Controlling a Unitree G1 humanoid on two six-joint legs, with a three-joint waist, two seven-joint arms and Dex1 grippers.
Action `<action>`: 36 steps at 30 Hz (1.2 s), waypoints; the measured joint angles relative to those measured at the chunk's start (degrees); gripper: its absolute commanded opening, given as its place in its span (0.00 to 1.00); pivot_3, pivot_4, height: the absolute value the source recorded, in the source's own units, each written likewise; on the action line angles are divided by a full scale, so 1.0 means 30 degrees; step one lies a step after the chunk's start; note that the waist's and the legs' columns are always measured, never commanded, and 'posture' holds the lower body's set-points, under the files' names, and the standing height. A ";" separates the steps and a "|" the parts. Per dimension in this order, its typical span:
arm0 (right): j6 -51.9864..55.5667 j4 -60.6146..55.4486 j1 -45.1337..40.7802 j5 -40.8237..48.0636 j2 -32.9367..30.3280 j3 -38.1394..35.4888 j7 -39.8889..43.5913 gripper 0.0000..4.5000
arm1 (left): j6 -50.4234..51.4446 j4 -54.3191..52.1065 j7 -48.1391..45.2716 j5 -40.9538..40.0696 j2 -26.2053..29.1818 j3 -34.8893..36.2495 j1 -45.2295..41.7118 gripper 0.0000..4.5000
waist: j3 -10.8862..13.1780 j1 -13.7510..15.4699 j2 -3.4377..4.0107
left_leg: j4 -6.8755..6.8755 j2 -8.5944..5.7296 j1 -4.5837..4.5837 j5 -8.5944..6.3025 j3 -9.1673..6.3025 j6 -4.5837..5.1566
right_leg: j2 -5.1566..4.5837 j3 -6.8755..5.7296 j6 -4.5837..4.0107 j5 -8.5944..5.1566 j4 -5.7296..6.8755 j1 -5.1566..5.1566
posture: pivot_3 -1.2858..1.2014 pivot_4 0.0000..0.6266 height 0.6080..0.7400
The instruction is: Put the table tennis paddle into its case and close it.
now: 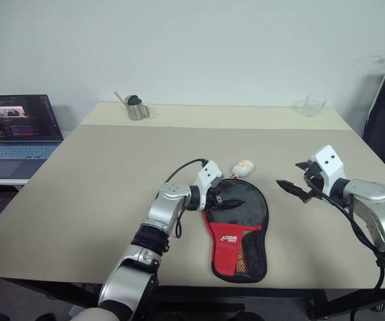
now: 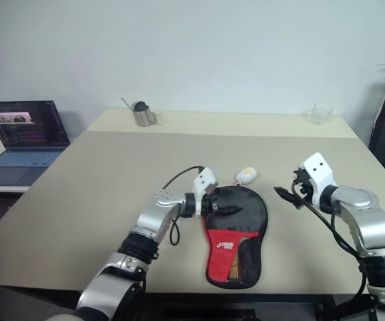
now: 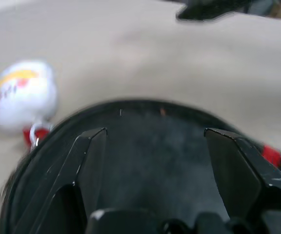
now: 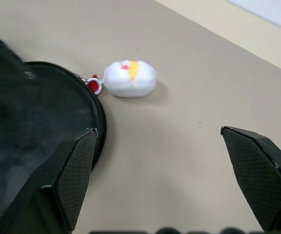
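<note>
- Left gripper (image 1: 227, 201) — its black fingers spread apart, empty, over the round black head of the case.
- Case (image 1: 240, 231) — flat paddle-shaped fabric pouch, black head, red mesh-panelled neck, lying near the matte beige tabletop's (image 1: 99, 194) front edge; paddle not visible.
- Zipper charm (image 1: 244, 167) — small, rounded, white-yellow, at the case's far edge.
- Right gripper (image 1: 294, 178) — ridged fingers wide apart, empty, above bare tabletop.

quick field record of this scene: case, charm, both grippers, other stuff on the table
case: flat on table, near front edge, round end away from the robot
zipper charm: on table at case's round end
left gripper: open, over case's black round part
right gripper: open, empty, right of case
far edge: metal cup, clear glass
side desk: laptop
</note>
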 measured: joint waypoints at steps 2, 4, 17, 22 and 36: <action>0.0198 0.0012 -0.0151 -0.0057 0.0260 0.0342 -0.0072 1.00 | -0.0243 0.0105 0.0974 0.0427 -0.0236 -0.0502 0.0005 0.77 | 0.0000 -0.0031 0.0000 | 0.0000 -0.0005 0.0006 0.0000 0.0006 0.0001 | 0.0026 0.0010 0.0006 0.0003 0.0000 0.0001 | 0.52 0.24 1.00; 0.0241 0.0079 -0.0556 -0.0096 0.0496 0.0536 -0.0221 1.00 | -0.0392 0.0675 0.2007 0.0975 -0.0219 -0.0856 -0.0014 0.77 | 0.0000 -0.0071 0.0001 | -0.0001 -0.0005 0.0016 0.0000 0.0006 0.0001 | 0.0033 0.0023 0.0012 0.0006 0.0000 0.0000 | 0.52 0.24 1.00; 0.1042 1.1925 -0.9626 -0.0907 0.6556 -0.1757 -0.8393 1.00 | -0.0318 0.1481 0.4751 0.1012 -0.0731 -0.0849 0.0704 0.77 | -0.0020 -0.0025 0.0025 | -0.0014 0.0001 0.0044 0.0007 0.0033 0.0012 | 0.0003 0.0025 0.0025 0.0017 -0.0012 0.0040 | 0.52 0.24 1.00; -0.1786 1.8717 -1.1618 -0.1617 0.8650 -0.1804 -1.0031 1.00 | 0.0012 0.1086 0.5003 0.0940 -0.0593 -0.0846 0.0838 0.77 | -0.0021 -0.0025 0.0029 | -0.0029 0.0001 0.0042 0.0011 0.0036 0.0020 | 0.0003 0.0027 0.0025 0.0018 -0.0012 0.0038 | 0.52 0.24 1.00; -0.5628 2.4663 -1.3515 -0.2485 1.0851 -0.1813 -1.0360 1.00 | 0.1722 -0.1724 0.5708 0.0642 0.0461 -0.0857 0.2235 0.77 | -0.0023 -0.0193 0.0032 | -0.0063 0.0039 0.0089 0.0011 0.0024 0.0019 | 0.0004 0.0079 0.0019 0.0020 -0.0002 0.0034 | 0.52 0.24 1.00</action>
